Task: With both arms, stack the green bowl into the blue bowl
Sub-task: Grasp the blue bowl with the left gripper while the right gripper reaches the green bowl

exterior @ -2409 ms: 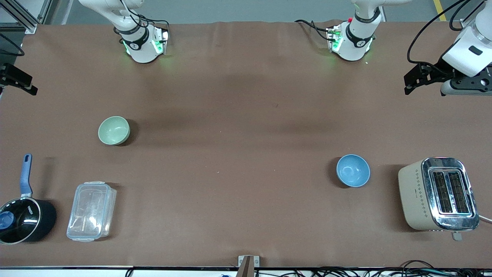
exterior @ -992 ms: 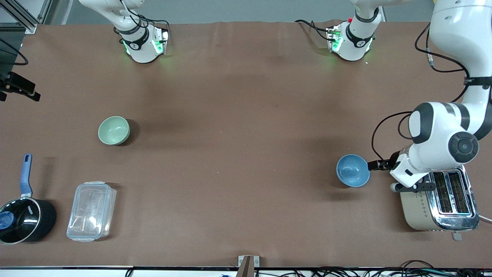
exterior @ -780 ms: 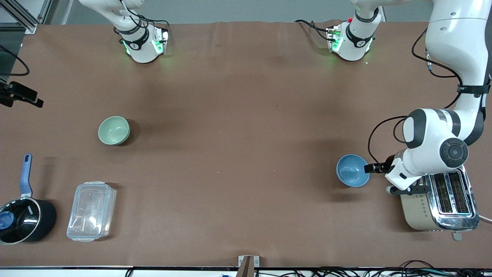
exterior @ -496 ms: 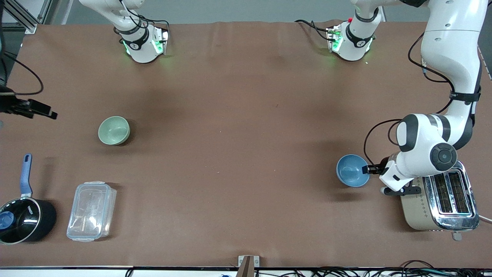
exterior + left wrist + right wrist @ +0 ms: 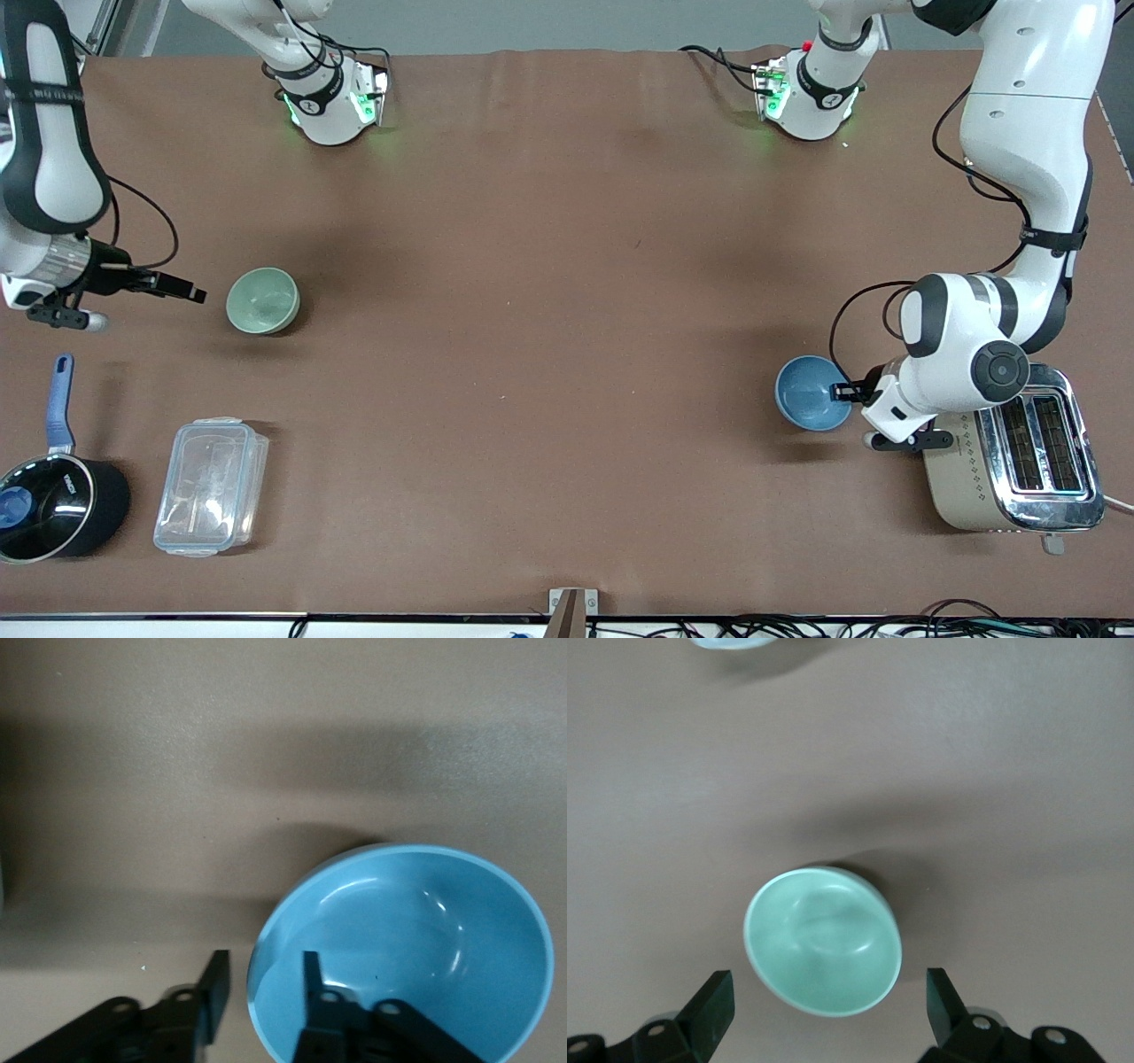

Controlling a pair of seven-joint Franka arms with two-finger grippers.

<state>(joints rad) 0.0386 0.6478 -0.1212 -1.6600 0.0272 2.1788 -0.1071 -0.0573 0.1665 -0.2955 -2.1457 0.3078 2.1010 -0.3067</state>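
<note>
The green bowl (image 5: 262,300) sits at the middle left of the front view, our right gripper (image 5: 182,290) just beside it. The blue bowl (image 5: 812,392) sits lower right by the toaster (image 5: 1010,447).

In the left wrist view, our left gripper (image 5: 263,988) has its fingers apart around the blue bowl's (image 5: 403,952) rim.

In the right wrist view, our fingers (image 5: 714,1001) are wide apart near the green bowl (image 5: 823,939).

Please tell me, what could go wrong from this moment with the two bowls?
The left tool straddles the blue bowl's rim near its edge; closing could tip or push the bowl. The right tool is open with the green bowl centred between its fingers, but one finger may still nudge the bowl.
</note>
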